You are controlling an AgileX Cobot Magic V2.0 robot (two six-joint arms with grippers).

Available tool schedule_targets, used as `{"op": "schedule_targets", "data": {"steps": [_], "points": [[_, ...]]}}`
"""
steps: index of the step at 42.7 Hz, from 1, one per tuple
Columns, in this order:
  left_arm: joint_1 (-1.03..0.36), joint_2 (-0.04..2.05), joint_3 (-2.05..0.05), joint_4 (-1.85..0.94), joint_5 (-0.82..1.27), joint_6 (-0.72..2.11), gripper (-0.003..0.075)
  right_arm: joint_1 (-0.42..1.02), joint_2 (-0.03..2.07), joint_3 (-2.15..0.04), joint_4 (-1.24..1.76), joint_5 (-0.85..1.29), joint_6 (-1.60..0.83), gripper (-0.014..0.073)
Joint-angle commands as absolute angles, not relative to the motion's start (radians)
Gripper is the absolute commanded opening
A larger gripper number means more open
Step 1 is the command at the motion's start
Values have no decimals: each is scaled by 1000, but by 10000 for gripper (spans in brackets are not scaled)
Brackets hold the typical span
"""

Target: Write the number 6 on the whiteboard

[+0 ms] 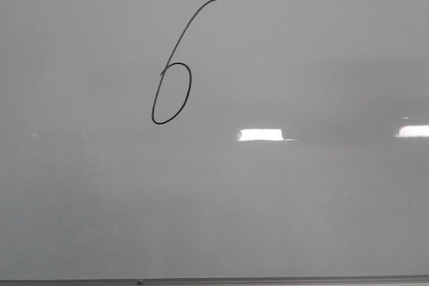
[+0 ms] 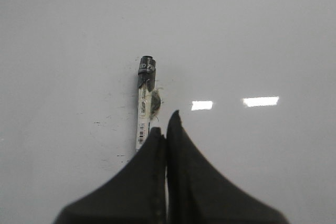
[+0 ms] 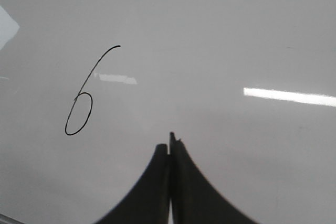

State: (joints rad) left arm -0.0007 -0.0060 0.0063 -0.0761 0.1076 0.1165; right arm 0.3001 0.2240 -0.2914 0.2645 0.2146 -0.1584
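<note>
Nearest the lens in the left wrist view, the left gripper [image 2: 165, 129] shows its two dark fingers pressed together, with nothing between the tips. Just beside its left finger lies a marker pen [image 2: 143, 113], white-barrelled with a dark cap end and a barcode label. It rests flat on the whiteboard [image 2: 252, 40]; whether the finger touches the barrel I cannot tell. A dark smudge sits against the barrel, and faint ink specks dot the board around it. The pen lying loose rather than clamped suggests the writing stroke is finished and the tool has been set down.

In the right wrist view, the right gripper [image 3: 170, 142] also has its fingers closed together, empty, hanging over bare board. The number 6 [image 3: 80, 114] stands well apart from it. This arm appears to be parked clear, so that it neither shadows nor smears the fresh ink.

The front view shows no arm at all, only the whiteboard [image 1: 301, 219] and the number 6 [image 1: 172, 92] left of centre in the upper half. Its long upper stroke slants up to the right and its narrow loop closes at the foot. Bright rectangular reflections [image 1: 261, 134] lie to its right, and the thin dark frame edge [image 1: 214, 280] runs along the bottom. By my reading the digit is complete and legible, and the task looks essentially done.
</note>
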Motion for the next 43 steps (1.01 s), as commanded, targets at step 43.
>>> {"op": "schedule_targets", "data": {"steps": [43], "points": [[-9,-20,12,-77,23,107,-20,-21,-24,12,172,132,-51,-60]]}}
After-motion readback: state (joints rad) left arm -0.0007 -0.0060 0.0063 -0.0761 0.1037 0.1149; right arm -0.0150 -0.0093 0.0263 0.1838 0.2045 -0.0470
